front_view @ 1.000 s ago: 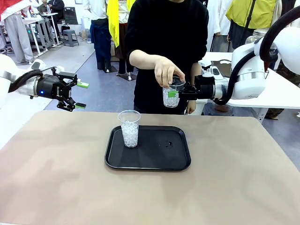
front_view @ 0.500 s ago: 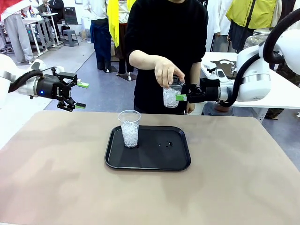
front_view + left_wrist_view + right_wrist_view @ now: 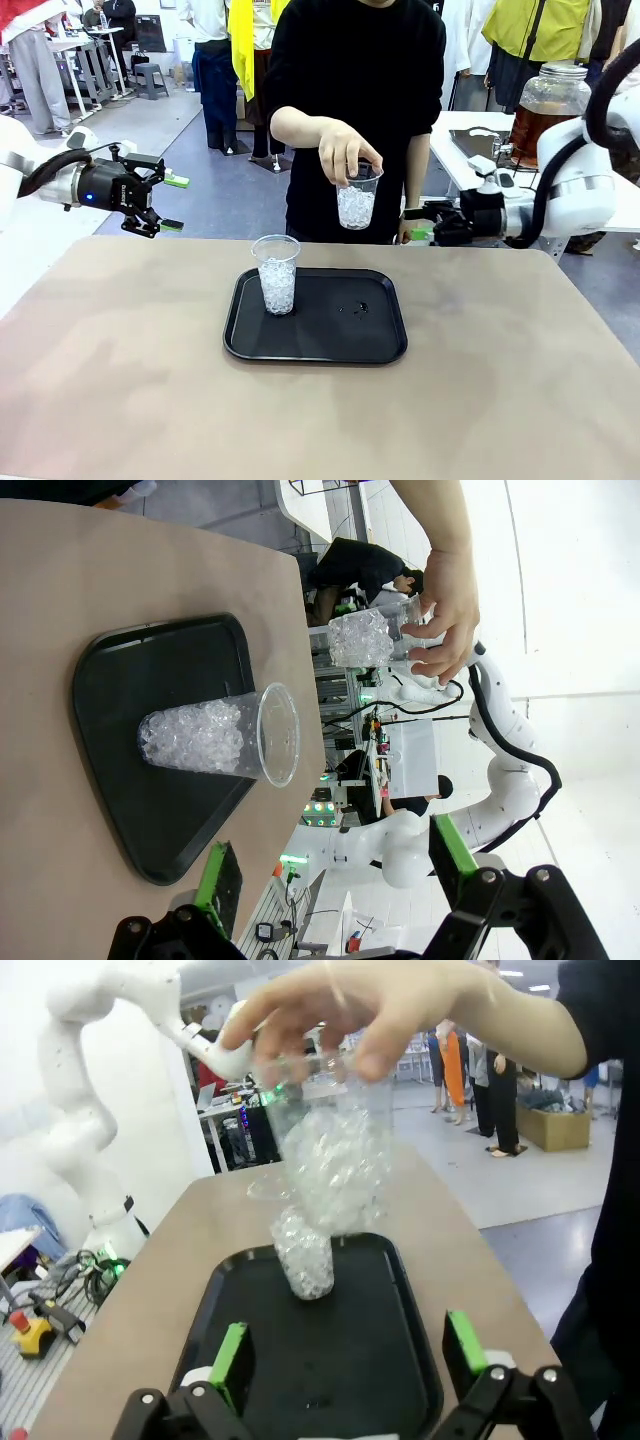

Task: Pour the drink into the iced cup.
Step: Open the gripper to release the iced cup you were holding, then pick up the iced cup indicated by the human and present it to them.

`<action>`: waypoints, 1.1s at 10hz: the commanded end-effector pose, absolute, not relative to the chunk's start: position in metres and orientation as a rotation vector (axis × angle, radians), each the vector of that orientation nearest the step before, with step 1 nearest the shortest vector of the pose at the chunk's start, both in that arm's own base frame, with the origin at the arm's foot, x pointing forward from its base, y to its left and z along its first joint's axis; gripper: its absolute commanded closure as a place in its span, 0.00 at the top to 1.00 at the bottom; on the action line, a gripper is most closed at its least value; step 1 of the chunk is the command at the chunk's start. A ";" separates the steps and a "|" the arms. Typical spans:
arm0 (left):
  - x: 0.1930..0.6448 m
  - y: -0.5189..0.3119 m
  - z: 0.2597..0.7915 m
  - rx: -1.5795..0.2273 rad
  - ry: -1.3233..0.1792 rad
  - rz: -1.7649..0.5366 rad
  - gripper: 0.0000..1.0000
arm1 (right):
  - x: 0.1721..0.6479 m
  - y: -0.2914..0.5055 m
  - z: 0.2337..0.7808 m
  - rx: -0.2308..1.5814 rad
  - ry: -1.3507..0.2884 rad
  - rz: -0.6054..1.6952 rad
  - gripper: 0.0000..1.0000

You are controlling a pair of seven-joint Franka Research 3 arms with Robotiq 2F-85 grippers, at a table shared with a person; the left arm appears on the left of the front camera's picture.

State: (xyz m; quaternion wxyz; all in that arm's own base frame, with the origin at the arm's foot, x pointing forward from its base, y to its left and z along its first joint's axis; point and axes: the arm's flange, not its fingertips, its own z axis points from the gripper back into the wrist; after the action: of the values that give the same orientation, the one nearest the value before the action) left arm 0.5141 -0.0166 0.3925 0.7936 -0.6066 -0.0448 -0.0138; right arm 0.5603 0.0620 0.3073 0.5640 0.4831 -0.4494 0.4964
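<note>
A clear cup of ice (image 3: 277,276) stands upright at the left of a black tray (image 3: 340,330). Above the tray's far edge, a person's hand (image 3: 343,152) holds a second iced cup (image 3: 356,203) by its rim. My right gripper (image 3: 417,225) is open to the right of that cup, apart from it. In the right wrist view the held cup (image 3: 338,1165) hangs ahead of the open gripper (image 3: 345,1350), with the tray cup (image 3: 305,1258) behind it. My left gripper (image 3: 166,204) hovers open off the table's far left; its wrist view shows the tray cup (image 3: 215,737).
A large glass jar of brown liquid (image 3: 548,98) stands on a white table at the back right. The tan table (image 3: 320,420) has free room in front of the tray. The person stands at the far edge.
My right gripper has drawn back to the right, away from the cup in the person's hand. The hand has shifted that cup slightly left. The left arm has not moved.
</note>
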 end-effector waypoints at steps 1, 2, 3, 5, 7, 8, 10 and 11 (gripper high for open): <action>0.514 -0.016 0.394 -1.304 -0.099 -0.031 1.00 | 0.541 0.041 0.301 1.156 -1.141 1.242 1.00; 0.514 -0.016 0.394 -1.304 -0.099 -0.031 1.00 | 0.536 0.030 0.294 1.190 -1.164 1.217 1.00; 0.514 -0.016 0.394 -1.304 -0.099 -0.031 1.00 | 0.532 0.024 0.289 1.242 -1.184 1.204 1.00; 0.514 -0.016 0.394 -1.304 -0.099 -0.031 1.00 | 0.528 0.019 0.283 1.240 -1.167 1.191 1.00; 0.514 -0.016 0.394 -1.304 -0.099 -0.031 1.00 | 0.530 0.025 0.290 1.173 -1.140 1.213 1.00; 0.514 -0.016 0.394 -1.304 -0.099 -0.031 1.00 | 0.531 0.018 0.282 1.239 -1.165 1.167 1.00; 0.514 -0.016 0.394 -1.304 -0.099 -0.031 1.00 | 0.531 0.018 0.282 1.239 -1.165 1.167 1.00; 0.514 -0.016 0.394 -1.304 -0.099 -0.031 1.00 | 0.531 0.018 0.282 1.239 -1.165 1.167 1.00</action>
State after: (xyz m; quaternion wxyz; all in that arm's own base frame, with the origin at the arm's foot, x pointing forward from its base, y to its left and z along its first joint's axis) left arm 0.5141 -0.0166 0.3925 0.7937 -0.6066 -0.0448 -0.0138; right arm 0.5311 0.0183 0.2790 0.5176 0.5141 -0.4825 0.4848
